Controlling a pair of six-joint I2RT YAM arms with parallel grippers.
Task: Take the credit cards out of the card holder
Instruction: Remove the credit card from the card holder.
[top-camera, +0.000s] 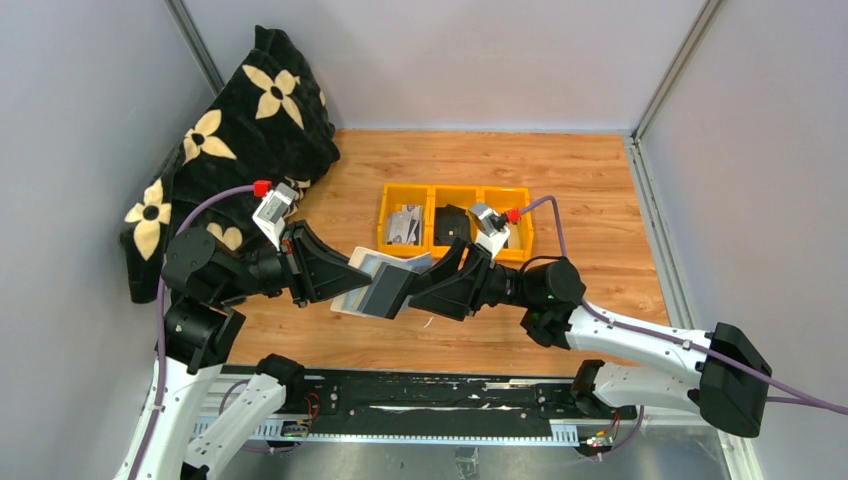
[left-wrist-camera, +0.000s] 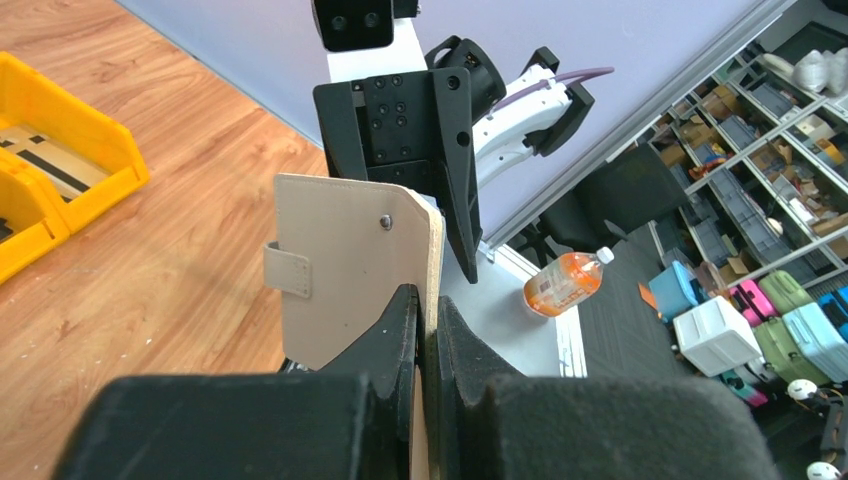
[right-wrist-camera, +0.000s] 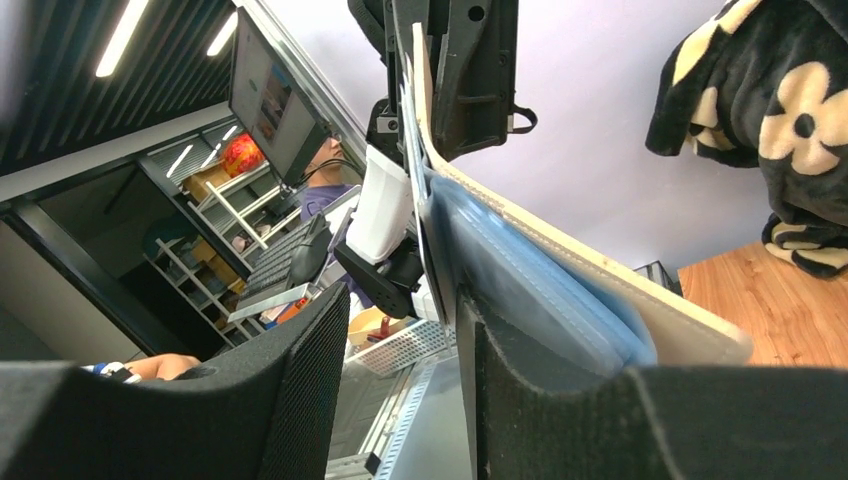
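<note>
The card holder (top-camera: 372, 272) is held in the air between my two arms, beige outside, pale blue-grey inside. My left gripper (top-camera: 340, 278) is shut on its beige cover; the left wrist view shows the cover (left-wrist-camera: 345, 255) face-on, one edge clamped between the fingers and its snap tab (left-wrist-camera: 288, 270) clear of them. My right gripper (right-wrist-camera: 400, 380) is open. The blue inner leaves (right-wrist-camera: 530, 290) lie against the outside of one finger, and a thin grey edge (right-wrist-camera: 437, 255) runs along that finger's inner side. Grey-white credit cards (top-camera: 405, 225) lie in the left compartment of the yellow bin (top-camera: 385, 205).
The yellow bin's middle compartment holds a black item (top-camera: 452, 222); my right wrist covers part of the right compartment. A black flowered blanket (top-camera: 235, 130) is heaped at the back left. Grey walls enclose the wooden table (top-camera: 600, 190). The bin (left-wrist-camera: 100, 160) also shows in the left wrist view.
</note>
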